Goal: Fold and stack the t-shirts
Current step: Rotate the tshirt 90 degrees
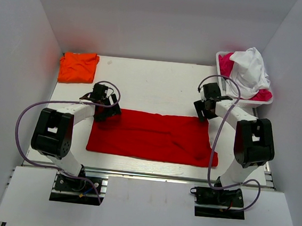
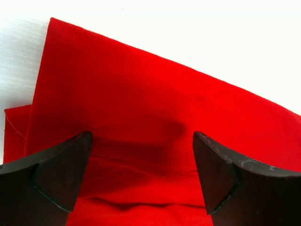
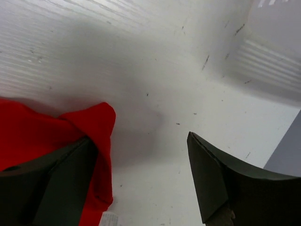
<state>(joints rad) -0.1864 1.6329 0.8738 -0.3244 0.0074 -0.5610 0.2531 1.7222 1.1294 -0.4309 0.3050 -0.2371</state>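
Observation:
The red t-shirt (image 1: 154, 136) lies folded into a long strip across the middle of the table. The orange t-shirt (image 1: 78, 66) lies folded at the back left corner. My left gripper (image 1: 104, 110) is open over the strip's back left corner; in the left wrist view (image 2: 141, 169) red cloth (image 2: 141, 103) fills the gap between the jaws. My right gripper (image 1: 203, 114) is open at the strip's back right corner. In the right wrist view (image 3: 141, 179) a red corner (image 3: 96, 127) sits by the left finger, with bare table between the jaws.
A white basket (image 1: 220, 58) at the back right holds white (image 1: 250, 69) and pink (image 1: 228, 64) cloth. White walls enclose the table on three sides. A small white label (image 3: 109, 220) shows at the red shirt's edge.

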